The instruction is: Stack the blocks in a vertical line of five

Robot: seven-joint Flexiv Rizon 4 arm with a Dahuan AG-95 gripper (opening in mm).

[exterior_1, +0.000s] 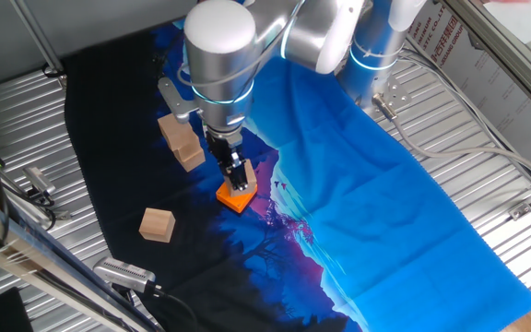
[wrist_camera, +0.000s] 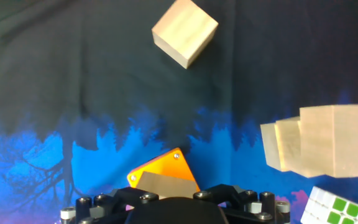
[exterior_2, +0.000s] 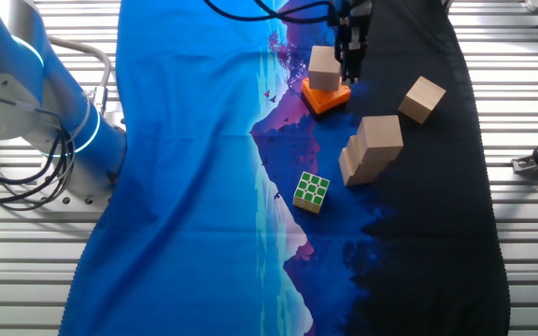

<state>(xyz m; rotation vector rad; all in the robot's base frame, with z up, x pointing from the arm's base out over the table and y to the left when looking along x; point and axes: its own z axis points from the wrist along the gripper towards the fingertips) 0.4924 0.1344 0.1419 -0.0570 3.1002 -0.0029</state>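
Wooden cubes lie scattered around an orange square [exterior_2: 325,97] on a cloth [exterior_2: 194,187] printed blue on one part and black on the other. 1 tan block [exterior_2: 324,68] sits on top of that orange square, and the gripper [exterior_2: 351,58] hangs right at this block's side in the other fixed view. From one fixed view the gripper [exterior_1: 239,177] comes straight down onto the orange square [exterior_1: 236,196] and hides part of the block there. I cannot tell whether the claw is apart or clamped on the block; the hand view shows only a grey-tan face over the orange square [wrist_camera: 169,167] just ahead of the gripper body.

Beside the orange square, on the black cloth, stands a cluster of blocks [exterior_2: 370,149] touching each other, 1 raised above the others; 3 faces show in the hand view [wrist_camera: 312,146]. A single block [exterior_2: 422,99] lies apart from the orange square and from the cluster, tilted in the hand view [wrist_camera: 184,32]. A green-and-white puzzle cube [exterior_2: 311,191] rests near the cluster, farther from the orange square.
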